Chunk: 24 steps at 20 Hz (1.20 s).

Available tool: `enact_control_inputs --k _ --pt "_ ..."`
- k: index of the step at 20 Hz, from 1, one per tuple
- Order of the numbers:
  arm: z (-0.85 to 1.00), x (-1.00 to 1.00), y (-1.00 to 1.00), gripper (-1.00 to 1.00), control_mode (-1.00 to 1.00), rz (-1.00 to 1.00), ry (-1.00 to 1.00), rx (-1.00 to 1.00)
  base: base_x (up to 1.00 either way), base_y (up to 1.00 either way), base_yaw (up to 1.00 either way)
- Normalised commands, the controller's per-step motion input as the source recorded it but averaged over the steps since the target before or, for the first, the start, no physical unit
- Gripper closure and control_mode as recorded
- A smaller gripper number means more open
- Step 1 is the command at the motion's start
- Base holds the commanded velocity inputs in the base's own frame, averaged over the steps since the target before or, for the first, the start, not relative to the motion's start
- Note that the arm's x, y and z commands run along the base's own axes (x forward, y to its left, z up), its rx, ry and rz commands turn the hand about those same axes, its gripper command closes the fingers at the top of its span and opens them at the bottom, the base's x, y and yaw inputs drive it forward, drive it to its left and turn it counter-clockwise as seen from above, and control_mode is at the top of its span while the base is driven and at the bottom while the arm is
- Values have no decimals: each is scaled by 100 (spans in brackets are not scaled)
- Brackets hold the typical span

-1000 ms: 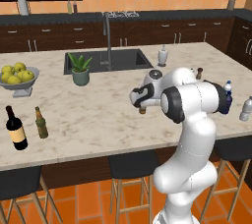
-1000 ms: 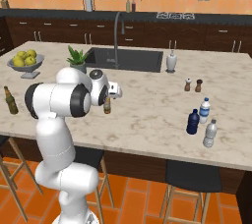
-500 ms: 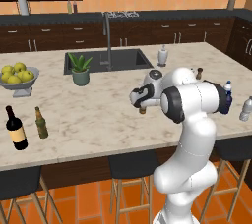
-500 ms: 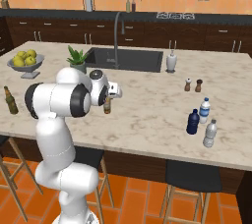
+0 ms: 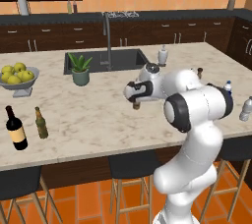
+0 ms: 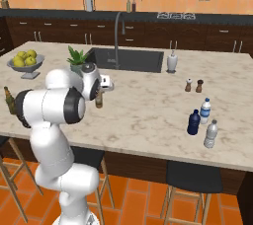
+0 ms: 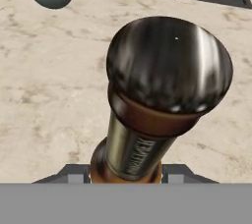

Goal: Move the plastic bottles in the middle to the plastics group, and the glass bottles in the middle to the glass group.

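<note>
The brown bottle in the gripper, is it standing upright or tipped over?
Upright. The brown bottle is held in the gripper, and the hand view looks down on its cap from above.

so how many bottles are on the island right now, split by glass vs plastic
glass: 3 — wine bottle, olive green bottle, brown bottle in the claw
plastic: 3 — dark blue bottle, clear water bottle, pale greyish bottle
total: 6
</note>
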Motion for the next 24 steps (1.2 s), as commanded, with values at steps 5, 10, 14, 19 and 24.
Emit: enact_control_inputs --k 5,10,14,19,24 --pt "54 -44 49 100 -100 7 -4 -1 0 0 0" --pt "27 -48 79 100 -100 15 -2 -1 0 0 0" --pt "7 -32 95 100 -100 29 0 -2 0 0 0" --pt "0 -11 89 100 -100 31 -4 0 0 0 0" --pt "0 -15 97 100 -100 33 0 -1 0 0 0"
